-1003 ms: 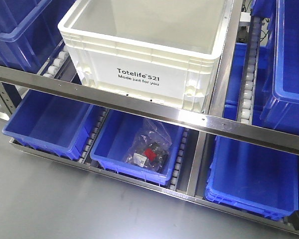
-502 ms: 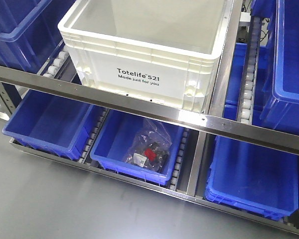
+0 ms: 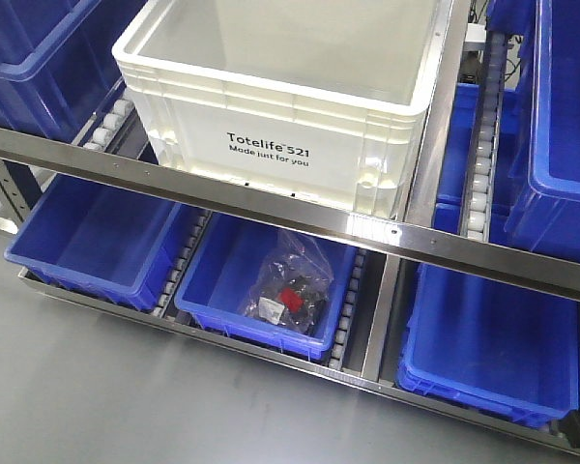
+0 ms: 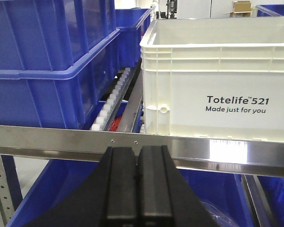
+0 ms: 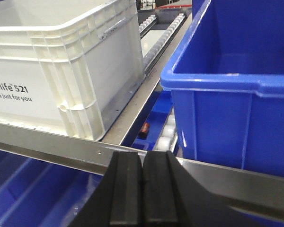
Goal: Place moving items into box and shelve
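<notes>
My left fingers (image 4: 136, 182) and right fingers (image 5: 142, 189) are pressed closed, empty, facing the large white rectangular plastic crate (image 3: 290, 135) on the steel shelf (image 3: 271, 208).

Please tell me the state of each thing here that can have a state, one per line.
White crate: on upper shelf, upright, open top.
Clear bag: lying in lower middle blue bin.
Left gripper: shut, holding nothing.
Right gripper: shut, holding nothing.

White Totelife 521 box (image 4: 217, 85) sits on the shelf behind a steel rail (image 4: 61, 139); left gripper (image 4: 137, 182), jaws pressed together, hangs before that rail.
</notes>
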`<state>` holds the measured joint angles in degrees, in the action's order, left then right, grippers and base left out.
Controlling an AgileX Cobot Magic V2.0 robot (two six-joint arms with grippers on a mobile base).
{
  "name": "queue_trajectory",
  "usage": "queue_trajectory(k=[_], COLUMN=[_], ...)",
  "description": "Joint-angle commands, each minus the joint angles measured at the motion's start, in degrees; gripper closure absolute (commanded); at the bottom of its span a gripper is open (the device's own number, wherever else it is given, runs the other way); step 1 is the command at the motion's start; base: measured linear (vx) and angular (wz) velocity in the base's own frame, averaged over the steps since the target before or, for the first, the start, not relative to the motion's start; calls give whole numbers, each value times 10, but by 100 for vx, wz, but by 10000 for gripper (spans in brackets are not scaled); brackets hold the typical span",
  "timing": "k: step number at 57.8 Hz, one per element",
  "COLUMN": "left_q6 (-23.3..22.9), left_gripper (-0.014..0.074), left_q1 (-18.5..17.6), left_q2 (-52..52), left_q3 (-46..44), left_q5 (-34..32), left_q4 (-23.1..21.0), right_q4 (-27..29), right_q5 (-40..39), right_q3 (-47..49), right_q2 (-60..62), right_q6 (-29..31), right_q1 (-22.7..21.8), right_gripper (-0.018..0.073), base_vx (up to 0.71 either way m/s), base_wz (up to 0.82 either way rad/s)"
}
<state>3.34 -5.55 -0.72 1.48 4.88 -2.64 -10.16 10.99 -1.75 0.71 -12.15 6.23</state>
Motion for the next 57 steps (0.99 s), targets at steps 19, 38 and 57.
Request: queue_trajectory(k=[19, 38, 57], left_q6=[-1, -1, -1], left_gripper=[603, 603, 603], left_q1=[-1, -1, -1], left_q2=[-8, -8, -8], left_q3=[-6, -6, -6], left_q5=[-49, -49, -49], left_q4=[-1, -1, -1], right_q4=[21, 21, 21], right_q5=[-97, -99, -99], right_q3=[-3, -3, -3], right_q2=[4, 4, 4], right_q6=[97, 97, 97], right_q1=[-3, -3, -3], right_gripper=[568, 568, 568], base_vx=[0, 0, 0], base_wz=[0, 0, 0])
